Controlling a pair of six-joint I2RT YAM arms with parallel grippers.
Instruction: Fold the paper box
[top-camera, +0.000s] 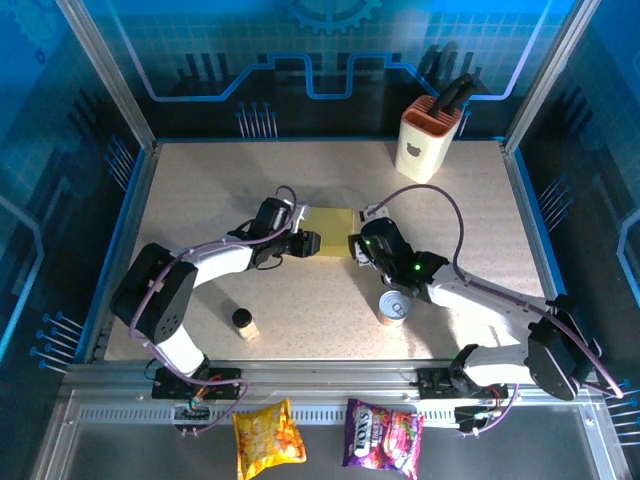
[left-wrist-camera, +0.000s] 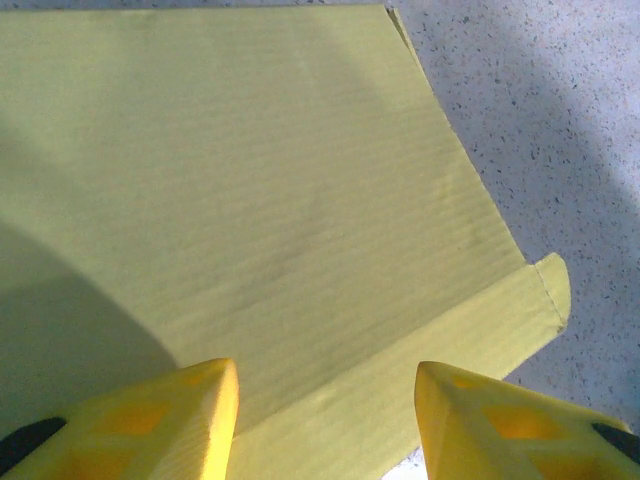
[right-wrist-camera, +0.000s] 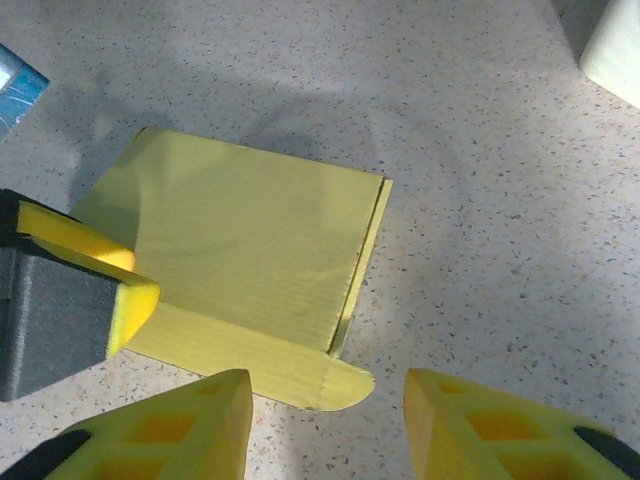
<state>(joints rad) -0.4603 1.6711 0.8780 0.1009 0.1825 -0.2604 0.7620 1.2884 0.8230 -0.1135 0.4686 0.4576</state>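
Left claw (left-wrist-camera: 325, 390): released, jaws about half open with nothing between them. It is poised over the box's near-left edge. In the right wrist view one pad looks to rest on the cardboard, though I cannot tell whether it actually touches.
Paper box (right-wrist-camera: 250, 240): lies flat on the surface (right-wrist-camera: 480, 200) at mid-table, between the two claws, yellow side up.
Loose flap (right-wrist-camera: 240, 355): a narrow strip along the box's near edge, lying out on the surface and not tucked in. It ends in a small rounded tab (right-wrist-camera: 348, 385).
Weight: probably very light, so a sideways push would likely send it skating over the smooth speckled top.
Stiffness: thin corrugated card, stiff across the panels and weak only at the scored creases. It should hinge cleanly there and crumple if squeezed mid-panel.
Where to hold: pinch the flap's free edge near the tab, thin side between the pads. The other claw should press down on the broad top panel as an anchor.
Risk: the flap lies flush with the surface, so getting a finger under it may be fiddly.
Right claw (right-wrist-camera: 325, 400): also released, jaws apart and empty. It hovers just near of the tab, at the box's right-hand corner.
Tin can (top-camera: 395, 307): stands near the right arm, apart from the box.
Knife block (top-camera: 430, 140): far right, well apart.
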